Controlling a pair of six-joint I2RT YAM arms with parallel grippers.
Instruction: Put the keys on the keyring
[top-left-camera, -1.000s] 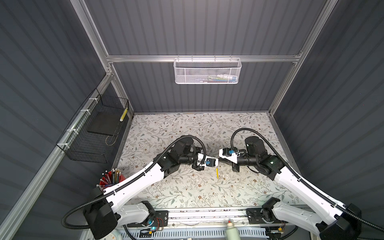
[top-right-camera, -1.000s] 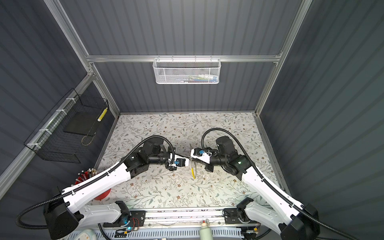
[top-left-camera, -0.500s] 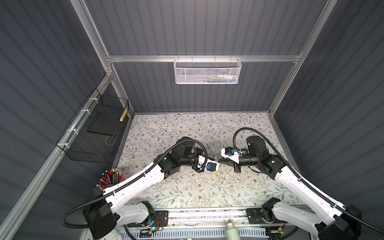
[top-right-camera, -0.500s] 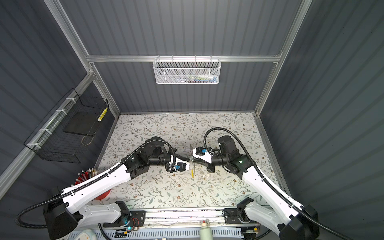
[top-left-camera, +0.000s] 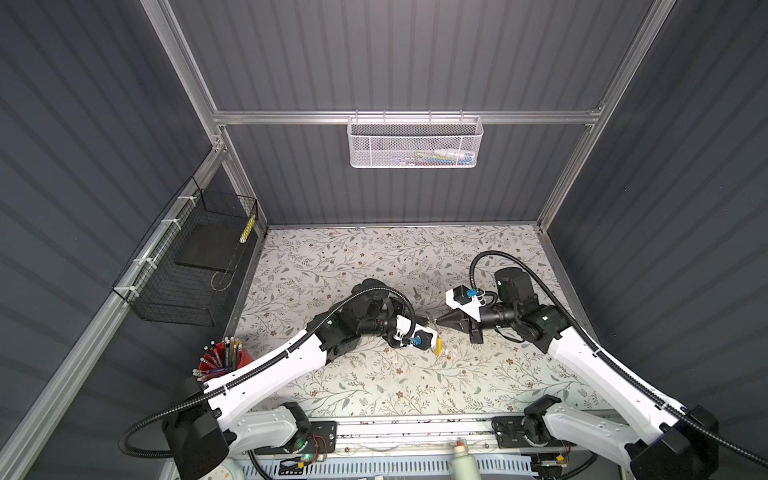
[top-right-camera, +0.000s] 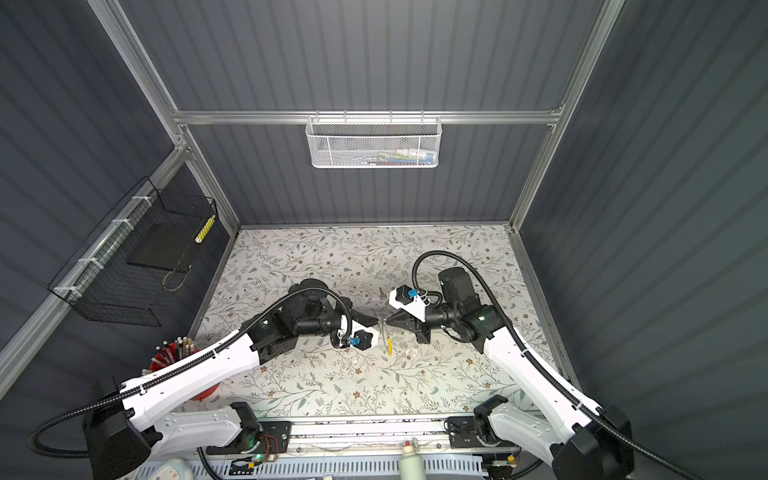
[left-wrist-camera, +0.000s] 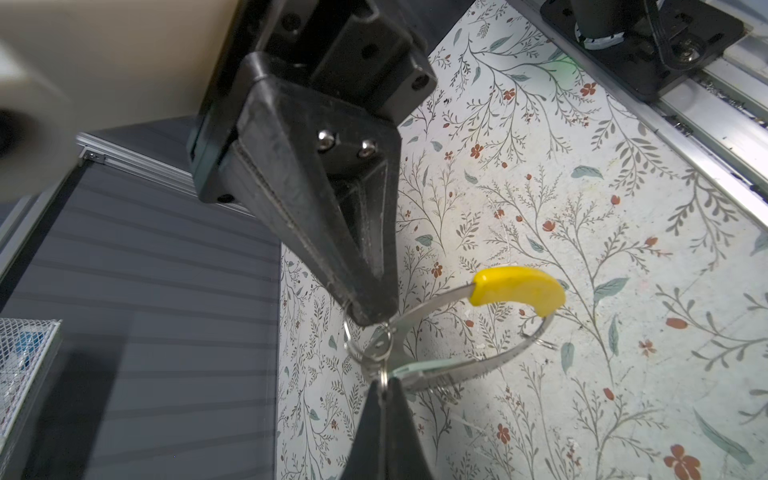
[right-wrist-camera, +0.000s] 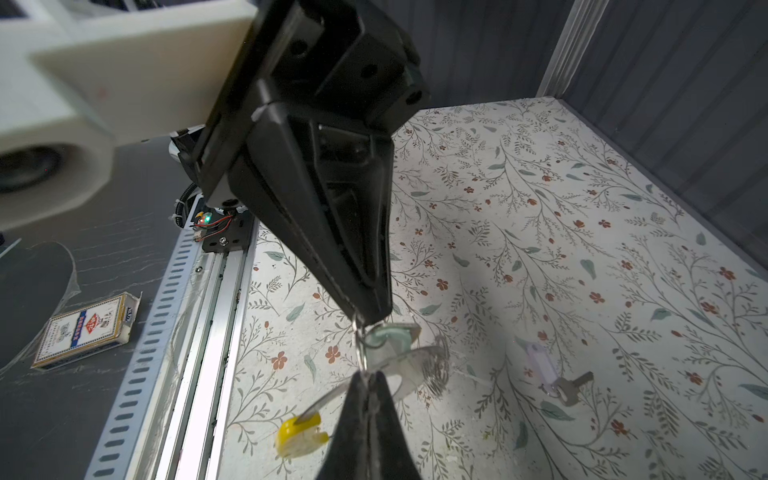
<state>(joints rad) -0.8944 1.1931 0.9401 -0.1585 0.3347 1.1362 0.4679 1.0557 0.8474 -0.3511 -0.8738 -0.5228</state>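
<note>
Closest to me, at the front rail on the near side of both pincers, stands a pale bottle (top-left-camera: 461, 457). A red cup of pencils (top-left-camera: 224, 361) sits well off behind the left pincer's arm.

Further in, above the flowered table (top-left-camera: 332, 266), the left pincer (top-right-camera: 376, 321) and the right pincer (top-right-camera: 385, 321) meet almost tip to tip. Each has its jaws pressed together. Each nips the small split ring (left-wrist-camera: 376, 351), one from either side.

The keyring (left-wrist-camera: 519, 290), a silvery ridged loop band with one bright yellow segment, dangles from that ring just under the two tips. It hangs clear of the table. What looks like a key with a pale green head (right-wrist-camera: 392, 332) hangs at the ring too, right against the left pincer's tip.

Beyond the pincers, toward the back wall, a loose key (right-wrist-camera: 567, 388) with a pale head lies flat on the table. It is near them but apart from the ring.

Further off, a black wire basket (top-left-camera: 166, 299) hangs on the side wall past the left pincer. A white mesh basket (top-left-camera: 415, 145) hangs high on the back wall.
</note>
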